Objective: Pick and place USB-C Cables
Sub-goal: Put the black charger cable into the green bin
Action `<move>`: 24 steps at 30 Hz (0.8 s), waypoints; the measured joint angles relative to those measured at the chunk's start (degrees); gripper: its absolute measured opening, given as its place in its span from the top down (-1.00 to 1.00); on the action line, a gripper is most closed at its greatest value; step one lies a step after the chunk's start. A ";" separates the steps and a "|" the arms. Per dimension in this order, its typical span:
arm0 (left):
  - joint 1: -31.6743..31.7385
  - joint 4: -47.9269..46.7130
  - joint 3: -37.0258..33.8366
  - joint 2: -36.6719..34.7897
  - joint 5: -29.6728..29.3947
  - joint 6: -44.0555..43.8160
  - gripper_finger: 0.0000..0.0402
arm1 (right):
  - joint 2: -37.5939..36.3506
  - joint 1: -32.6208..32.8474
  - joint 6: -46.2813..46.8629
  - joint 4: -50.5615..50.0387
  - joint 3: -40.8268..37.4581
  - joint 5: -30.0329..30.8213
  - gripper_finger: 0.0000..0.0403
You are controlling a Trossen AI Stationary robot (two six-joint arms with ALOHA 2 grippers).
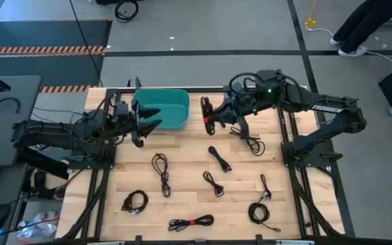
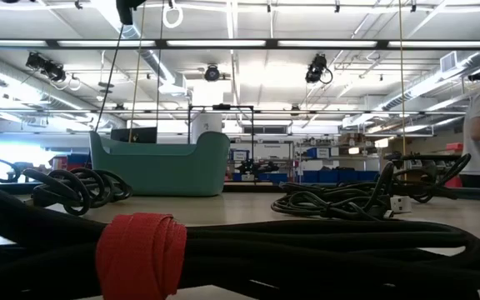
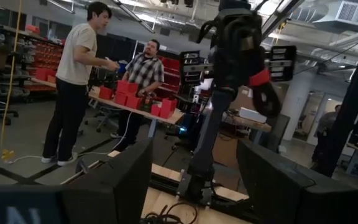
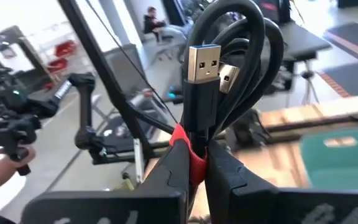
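A teal bin stands at the table's far middle; it also shows in the low view. My right gripper hovers just right of it, shut on a black USB cable bundle bound with a red tie. My left gripper is open over the bin's left rim, its fingers wide apart with nothing between them. Several more coiled cables lie flat on the wood, among them and one with a red tie. My right gripper pinches the bundle at its red tie between the two fingers. The fingers come roughly level from the table's right side. The coil and its two metal plugs stick out past the fingertips. The bundle is lifted clear of the table.
More cables lie near the right arm and at the near right, near left. A red-tied bundle fills the low view's foreground. People stand at benches beyond the table.
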 joint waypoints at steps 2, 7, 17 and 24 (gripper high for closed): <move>0.00 0.52 0.01 0.61 1.44 -1.26 -0.23 | 1.27 1.34 -0.01 2.42 0.00 0.01 0.87; 0.00 3.37 0.02 2.81 5.37 -4.45 -0.23 | 5.59 3.53 -0.13 9.13 0.00 -2.11 0.87; -0.02 12.01 0.04 6.18 11.59 -8.27 -0.23 | 12.99 2.55 0.07 12.83 -0.02 -2.39 0.87; 0.00 11.87 0.04 7.18 12.04 -9.95 -0.23 | 13.83 1.88 -0.01 15.39 -0.04 -2.78 0.87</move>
